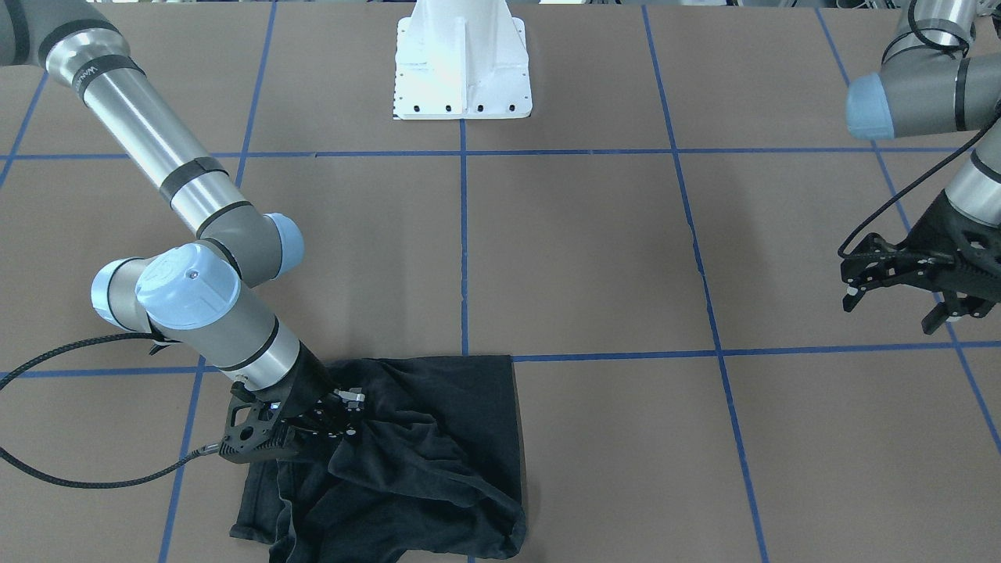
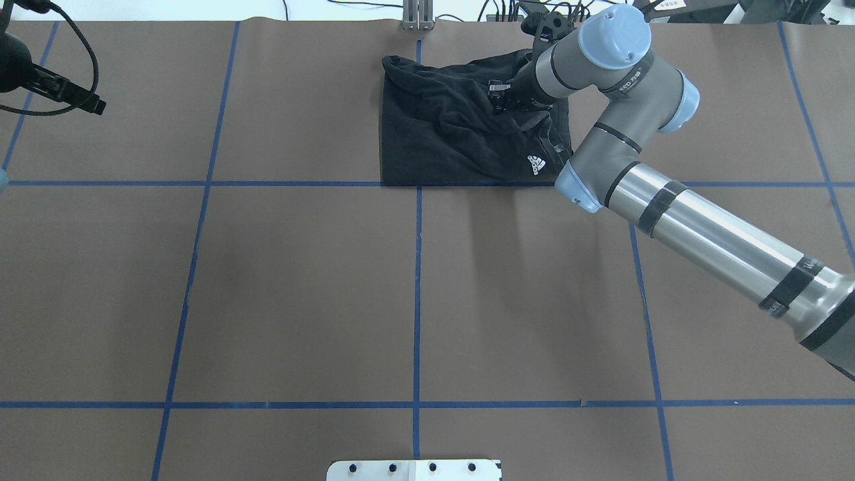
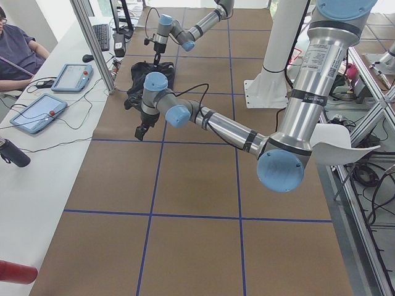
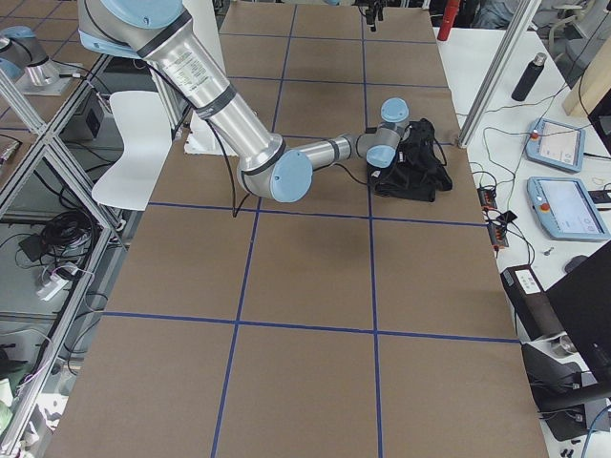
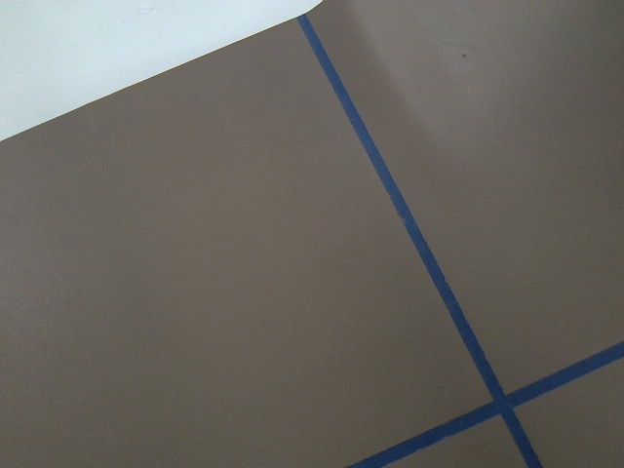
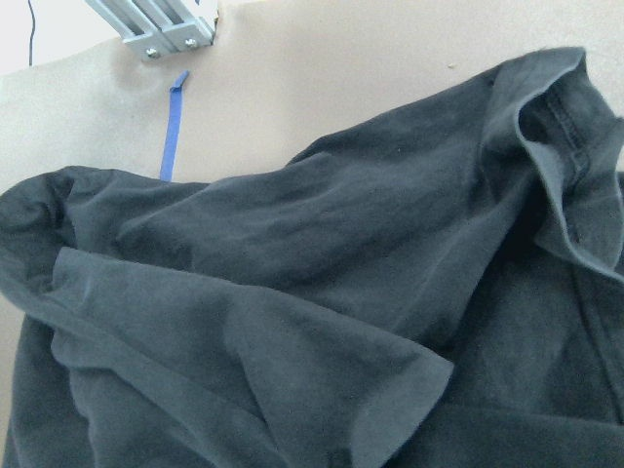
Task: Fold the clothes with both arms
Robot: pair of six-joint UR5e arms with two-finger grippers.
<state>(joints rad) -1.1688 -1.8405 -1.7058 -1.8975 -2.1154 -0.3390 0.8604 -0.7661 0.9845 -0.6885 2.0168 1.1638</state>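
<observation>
While the jaws of the right arm (image 1: 235, 328) are seemingly clenching a raised fold of the black T-shirt (image 1: 461, 422), the garment is lying rumpled around them on the counter (image 1: 594, 258), roughly halved; smoothing and further folds are probably remaining. Well apart, the left arm (image 1: 923, 98) is hovering, jaws released, blocking nothing.

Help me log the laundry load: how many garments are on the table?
1. A black T-shirt lies crumpled at the far edge of the table, held by the right gripper. A second piece under the bunch would be hidden.
</observation>
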